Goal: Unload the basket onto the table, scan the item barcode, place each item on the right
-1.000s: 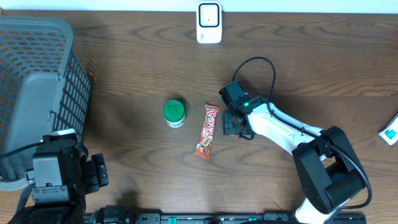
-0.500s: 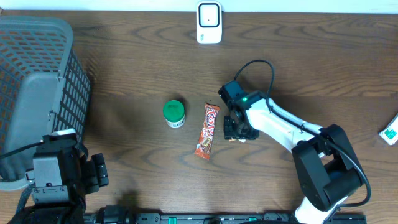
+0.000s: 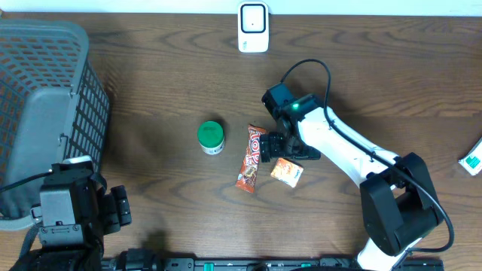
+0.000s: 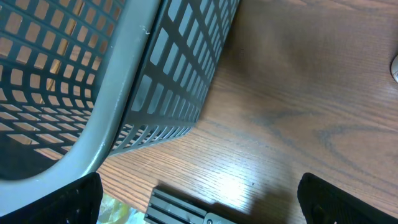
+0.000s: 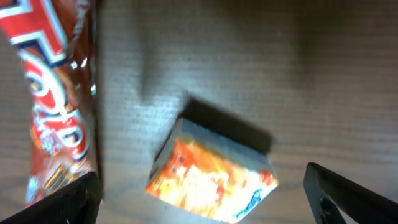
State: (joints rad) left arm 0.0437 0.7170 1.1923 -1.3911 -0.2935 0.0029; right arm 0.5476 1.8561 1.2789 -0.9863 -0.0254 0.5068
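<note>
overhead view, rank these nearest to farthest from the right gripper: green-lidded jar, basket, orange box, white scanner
1. orange box, lying just below the right gripper.
2. green-lidded jar, to its left, beyond the candy bar.
3. white scanner, at the top of the view.
4. basket, at the far left.

overhead: top-down, far | left wrist: close, basket (image 4: 118, 99) | right wrist: close, orange box (image 5: 211, 180), shared overhead
</note>
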